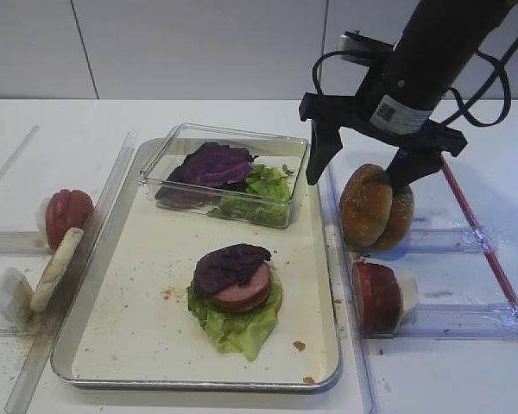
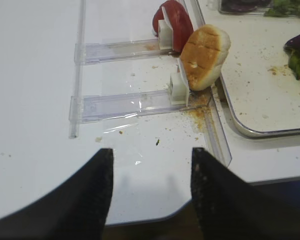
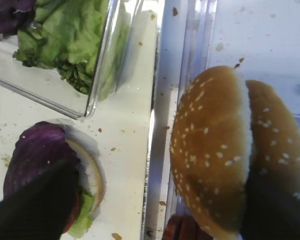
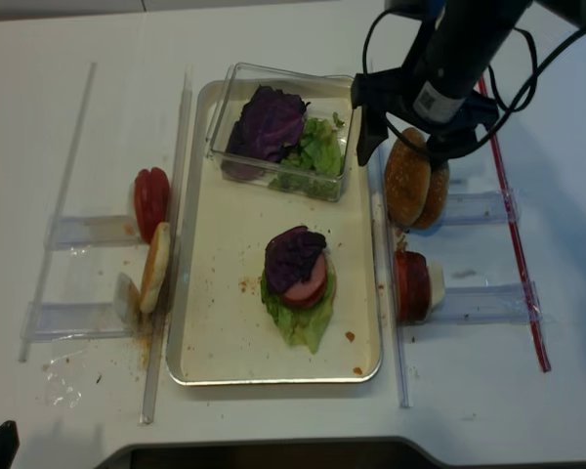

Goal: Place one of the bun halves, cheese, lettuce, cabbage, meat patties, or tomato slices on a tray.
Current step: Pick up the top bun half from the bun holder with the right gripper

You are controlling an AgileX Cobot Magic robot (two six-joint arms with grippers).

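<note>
The right hand, jaws wide, hovers astride the sesame bun halves standing just beside the tray's right edge; next, seemingly, lower and close on one.

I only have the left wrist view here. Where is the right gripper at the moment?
Observer: The right gripper hangs just above two sesame bun halves, which stand on edge to the right of the tray.
Operator: Is it gripping one of them?
Observer: No. Its jaws are wide open, and both bun halves sit in their rack.
Operator: What is on the tray so far?
Observer: One stack, with a bun half at the bottom, then lettuce, a pink meat patty on it and cabbage on top.
</note>
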